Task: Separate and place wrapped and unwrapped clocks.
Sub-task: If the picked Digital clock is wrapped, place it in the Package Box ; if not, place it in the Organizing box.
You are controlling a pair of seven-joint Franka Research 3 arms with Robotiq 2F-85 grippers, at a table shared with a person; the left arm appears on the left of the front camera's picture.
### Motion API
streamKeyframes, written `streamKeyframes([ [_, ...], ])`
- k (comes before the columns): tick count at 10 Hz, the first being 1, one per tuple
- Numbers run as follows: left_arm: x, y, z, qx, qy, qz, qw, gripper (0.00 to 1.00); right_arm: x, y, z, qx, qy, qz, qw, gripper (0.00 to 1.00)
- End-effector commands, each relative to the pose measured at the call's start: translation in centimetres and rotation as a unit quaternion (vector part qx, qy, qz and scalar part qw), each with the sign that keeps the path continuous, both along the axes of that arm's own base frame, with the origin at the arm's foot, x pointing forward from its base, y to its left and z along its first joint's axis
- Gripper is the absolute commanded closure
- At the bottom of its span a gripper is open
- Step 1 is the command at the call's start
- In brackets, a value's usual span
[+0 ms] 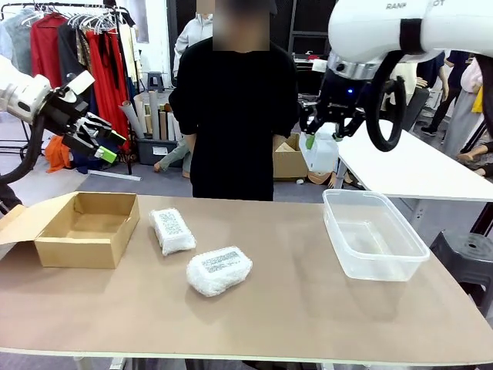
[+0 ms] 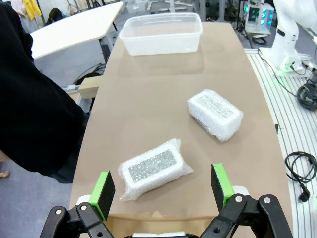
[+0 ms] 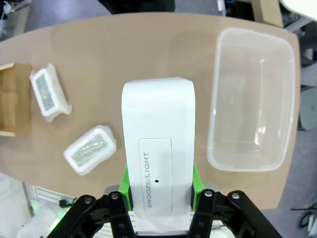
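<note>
Bare white rounded rectangular clock block (image 3: 158, 124), marked SNOOZE/LIGHT: clamped between the green pads of the right gripper (image 3: 159, 184) and held clear above the table, with its long axis running out along the fingers. The clear plastic tub (image 3: 212, 134) lies just off to one side below it, mouth up. Two white bubble-wrap bundles, one (image 1: 172, 230) by the tan cardboard box (image 1: 54, 250) and the other (image 1: 219, 270) nearer mid-table, lie closer to the left gripper (image 1: 110, 145), whose fingers are spread and empty.

The near bundle (image 1: 219, 270) and far bundle (image 1: 172, 230) are showing crinkly bubble wrap; the clock (image 3: 158, 124) is showing smooth white plastic.
</note>
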State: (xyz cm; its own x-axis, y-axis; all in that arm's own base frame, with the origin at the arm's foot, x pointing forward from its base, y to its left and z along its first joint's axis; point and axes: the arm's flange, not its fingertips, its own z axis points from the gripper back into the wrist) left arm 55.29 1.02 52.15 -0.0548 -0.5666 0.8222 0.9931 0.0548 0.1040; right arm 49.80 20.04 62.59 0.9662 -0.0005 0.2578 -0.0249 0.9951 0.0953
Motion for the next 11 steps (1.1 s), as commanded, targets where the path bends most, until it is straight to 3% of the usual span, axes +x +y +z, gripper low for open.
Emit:
streamKeyframes([
  [1,-0.2,0.1,0.2,0.002,-0.001,0.000,1.000,0.00,-1.9,-2.2,-1.0,0.019,-0.012,-0.004,1.000,1.00],
  [4,-0.2,0.1,0.2,0.002,-0.001,0.000,1.000,0.00,-2.2,-6.2,-2.2,-0.013,0.004,0.003,1.000,1.00],
  [6,-0.2,0.1,0.2,0.002,-0.001,0.000,1.000,0.00,-1.1,-9.3,-5.0,-0.020,0.032,0.018,0.999,1.00],
  [11,-0.2,0.1,0.2,0.002,-0.001,0.000,1.000,0.00,3.4,-15.0,-11.3,-0.029,0.024,0.036,0.999,1.00],
])
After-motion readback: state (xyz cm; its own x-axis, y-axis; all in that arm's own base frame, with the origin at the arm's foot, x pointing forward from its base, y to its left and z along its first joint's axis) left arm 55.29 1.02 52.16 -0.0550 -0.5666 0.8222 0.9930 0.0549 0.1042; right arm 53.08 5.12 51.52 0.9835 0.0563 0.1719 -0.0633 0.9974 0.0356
